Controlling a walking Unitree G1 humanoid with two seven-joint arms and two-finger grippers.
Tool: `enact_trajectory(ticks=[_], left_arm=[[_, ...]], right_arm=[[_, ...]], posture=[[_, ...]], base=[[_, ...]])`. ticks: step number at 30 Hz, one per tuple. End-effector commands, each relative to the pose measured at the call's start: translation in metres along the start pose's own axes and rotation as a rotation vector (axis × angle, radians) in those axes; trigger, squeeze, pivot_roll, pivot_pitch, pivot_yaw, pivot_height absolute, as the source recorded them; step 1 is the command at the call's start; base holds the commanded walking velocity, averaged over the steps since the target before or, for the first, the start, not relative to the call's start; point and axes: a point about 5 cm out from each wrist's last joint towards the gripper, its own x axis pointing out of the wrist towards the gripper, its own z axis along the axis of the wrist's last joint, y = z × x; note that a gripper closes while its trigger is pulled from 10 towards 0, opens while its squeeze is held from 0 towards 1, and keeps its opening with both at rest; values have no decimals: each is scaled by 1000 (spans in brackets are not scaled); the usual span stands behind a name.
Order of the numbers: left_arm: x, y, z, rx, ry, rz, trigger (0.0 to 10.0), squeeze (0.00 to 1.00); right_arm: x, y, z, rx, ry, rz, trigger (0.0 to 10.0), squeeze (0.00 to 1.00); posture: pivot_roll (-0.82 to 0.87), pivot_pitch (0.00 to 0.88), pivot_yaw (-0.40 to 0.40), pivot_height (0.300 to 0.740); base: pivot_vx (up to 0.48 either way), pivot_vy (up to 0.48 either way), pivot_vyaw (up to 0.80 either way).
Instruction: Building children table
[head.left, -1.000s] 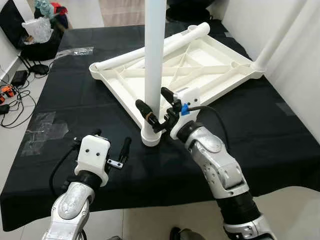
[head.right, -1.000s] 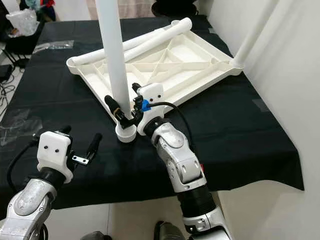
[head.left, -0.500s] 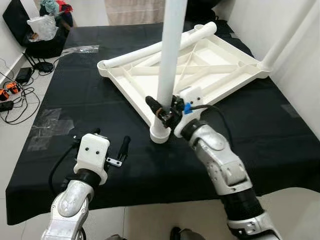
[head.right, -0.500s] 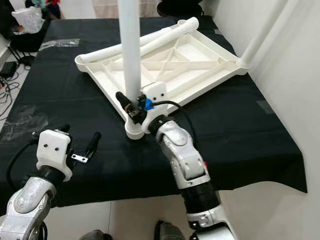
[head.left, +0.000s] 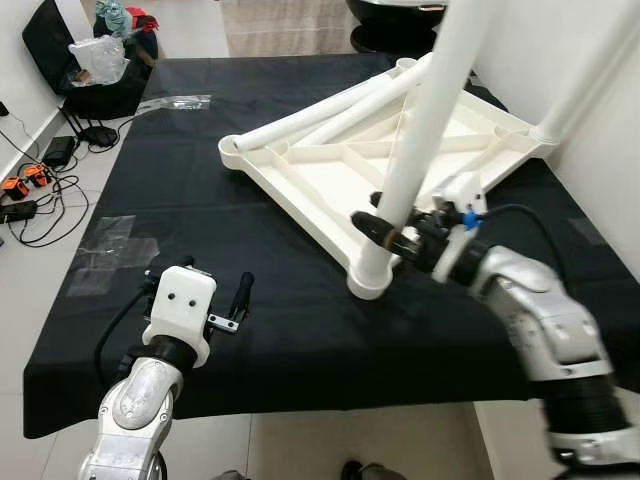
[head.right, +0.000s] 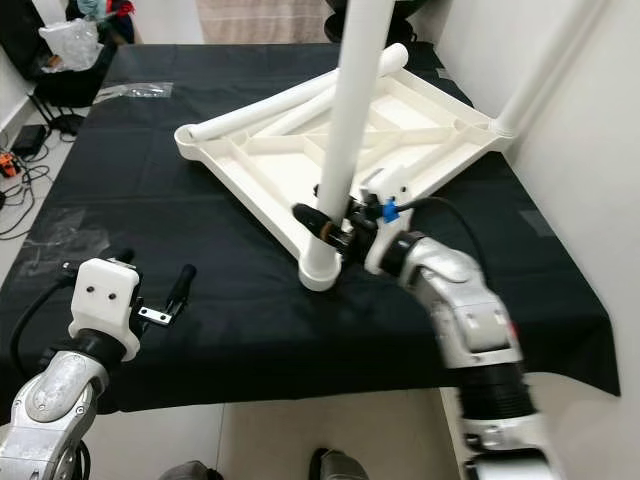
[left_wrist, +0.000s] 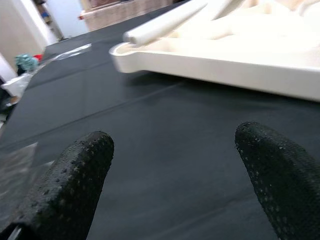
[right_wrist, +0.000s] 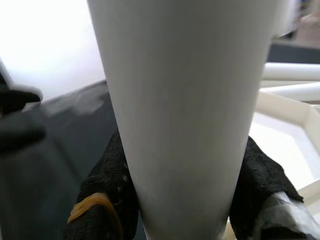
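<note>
My right hand (head.left: 392, 232) clamps a leg (head.left: 415, 150) in the near corner of the upturned tabletop (head.left: 330, 185) on the counter (head.left: 200, 220). Two legs lie loose; my left hand (head.left: 215, 300) hovers, fingers apart.

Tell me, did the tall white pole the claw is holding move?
Yes. The pole now leans toward the robot's right over the upside-down tabletop; before, it stood straight up from its corner. The right claw holds it.

Bare black table (head.left: 200, 200) along my left edge and near edge, upturned tabletop (head.left: 330, 185) blocking the middle to far right corner, leaning leg (head.left: 415, 150) barring its near corner
</note>
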Motion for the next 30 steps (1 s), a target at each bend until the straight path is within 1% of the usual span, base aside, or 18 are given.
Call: enact_trajectory(ticks=[1,3,4,5,8,11,12,14,15,16,17,19,22,23,24,25,27,30], left_arm=[[-1,0,-5,8,22,-6,10000,0],[-1,1,-6,12,25,-6,10000,0],[-1,1,-6,12,25,-6,10000,0],[-1,1,-7,16,28,-6,10000,0],[-1,1,-8,16,30,-6,10000,0],[-1,0,-8,15,32,-7,10000,0],[-1,0,-9,14,32,-8,10000,0],[-1,-1,-9,13,32,-9,10000,0],[-1,-1,-9,13,32,-9,10000,0],[-1,-1,-9,13,32,-10,10000,0],[-1,-1,-9,13,32,-10,10000,0],[-1,-2,-9,12,32,-9,10000,0],[-1,-2,-9,10,32,-9,10000,0],[-1,-3,-9,9,33,-9,10000,0],[-1,-3,-9,8,33,-9,10000,0],[-1,-3,-9,8,32,-9,10000,0],[-1,-3,-9,7,33,-9,10000,0],[-1,-3,-10,7,33,-9,10000,0]], right_arm=[[-8,-3,-24,101,80,-3,0,0],[-20,-15,-15,117,68,2,0,0],[-20,-15,-15,117,68,2,0,0],[-28,-20,-2,138,35,28,0,0],[-30,-21,3,148,20,48,0,0],[-33,-25,5,124,24,37,0,0],[-34,-29,-1,104,59,0,3765,0],[-34,-32,-6,90,84,-25,3765,0],[-33,-34,-14,91,115,-62,10000,0],[-30,-34,-21,96,127,-93,10000,1000],[-30,-34,-21,96,127,-93,10000,1000],[-25,-29,-32,115,137,-99,10000,1000],[-24,-15,-45,163,152,-54,10000,1000],[-27,-11,-48,203,148,-33,10000,882],[-29,-8,-50,231,145,-17,10000,882],[-30,-7,-51,247,141,-7,10000,0],[-41,-2,-52,313,128,53,10000,0],[-47,-1,-53,338,124,79,10000,0]], posture=[[25,133,-37,740],[29,134,-37,740],[29,134,-37,740],[27,134,-34,740],[27,134,-34,740],[27,136,-31,740],[26,134,-34,740],[26,134,-34,740],[26,134,-34,740],[23,135,-34,740],[23,135,-34,740],[24,136,-36,740],[26,136,-36,740],[26,136,-37,740],[26,136,-37,740],[26,136,-37,740],[24,137,-34,740],[21,134,-35,740]], base=[[0,0,0],[0,0,0],[0,0,0],[0,0,0],[0,0,0],[0,0,0],[0,0,0],[0,0,0],[0,0,0],[0,0,0],[0,0,0],[0,0,0],[0,0,0],[0,0,0],[0,0,0],[0,0,0],[0,0,0],[0,0,0]])
